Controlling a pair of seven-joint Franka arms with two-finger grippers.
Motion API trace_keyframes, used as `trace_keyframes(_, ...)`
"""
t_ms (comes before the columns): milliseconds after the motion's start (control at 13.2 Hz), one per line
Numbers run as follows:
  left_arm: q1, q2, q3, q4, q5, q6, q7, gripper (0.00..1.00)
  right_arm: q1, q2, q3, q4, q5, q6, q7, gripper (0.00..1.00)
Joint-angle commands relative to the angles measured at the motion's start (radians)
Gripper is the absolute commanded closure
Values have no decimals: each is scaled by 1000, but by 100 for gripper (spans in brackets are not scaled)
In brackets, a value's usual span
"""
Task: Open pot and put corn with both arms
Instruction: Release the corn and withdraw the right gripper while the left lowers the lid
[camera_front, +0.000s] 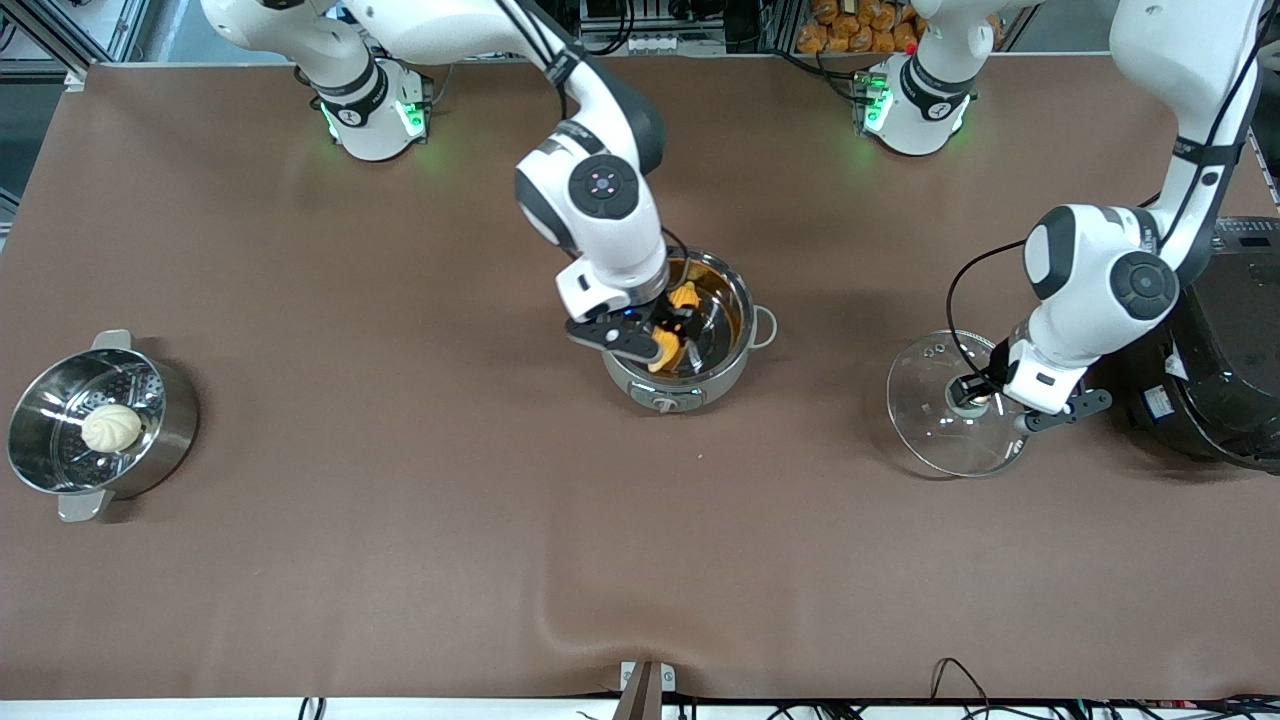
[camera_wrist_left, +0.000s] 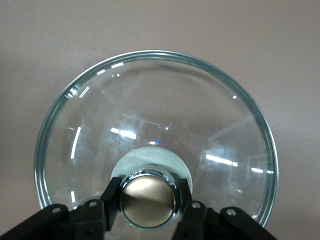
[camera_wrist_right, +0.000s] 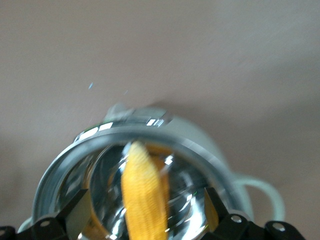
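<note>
The steel pot (camera_front: 742, 300) stands open in the middle of the table, its dial toward the front camera. The yellow-orange corn (camera_front: 664, 352) lies inside it. My right gripper (camera_front: 668, 325) hangs over the pot's mouth, open. In the right wrist view the corn (camera_wrist_right: 144, 195) sits free between the spread fingers (camera_wrist_right: 75, 212), inside the pot's rim (camera_wrist_right: 150, 131). The glass lid (camera_front: 930, 420) hangs just above the table toward the left arm's end. My left gripper (camera_front: 975, 392) is shut on its tan knob (camera_wrist_left: 148, 200), with the lid's glass (camera_wrist_left: 155, 115) spread out below.
A steel steamer pot (camera_front: 170, 425) holding a pale bun (camera_front: 111, 427) stands at the right arm's end of the table. A large black rice cooker (camera_front: 1220, 360) stands at the left arm's end, close beside my left arm.
</note>
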Motion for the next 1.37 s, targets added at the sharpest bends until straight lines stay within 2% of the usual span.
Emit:
trace_keyframes(0, 12, -21, -9, -32, 50, 33, 14, 100, -177, -133, 20, -14, -9, -177, -188, 0)
trace_keyframes(152, 12, -10, -9, -37, 79, 34, 13, 100, -272, -205, 17, -28, -21, -223, -285, 0)
trace_keyframes(303, 11, 11, -9, -31, 85, 36, 13, 100, -378, -258, 17, -25, -14, -312, -499, 0)
trace_keyframes(379, 8, 11, -10, -28, 85, 36, 11, 84, -421, -289, 17, -25, -14, -363, -581, 0)
trace_keyframes(531, 9, 1, -13, -23, 86, 34, 5, 0, -511, -358, 17, -26, -15, -450, -729, 0)
trace_keyframes(683, 9, -22, -15, 4, 86, 31, 5, 0, -590, -439, 16, -26, -24, -542, -860, 0)
trace_keyframes(834, 11, -74, -18, 53, 86, 8, 6, 0, -644, -510, 16, -20, -61, -637, -885, 0)
trace_keyframes(1062, 12, -168, -20, 122, 86, -56, 13, 0, -696, -597, 16, -58, -100, -694, -948, 0)
trace_keyframes(1214, 12, -240, -18, 194, 86, -206, 52, 0, -751, -628, 16, -77, -83, -688, -998, 0)
trace_keyframes(1290, 15, -249, -13, 290, 83, -339, 89, 0, -780, -627, 17, -72, -80, -687, -1034, 0)
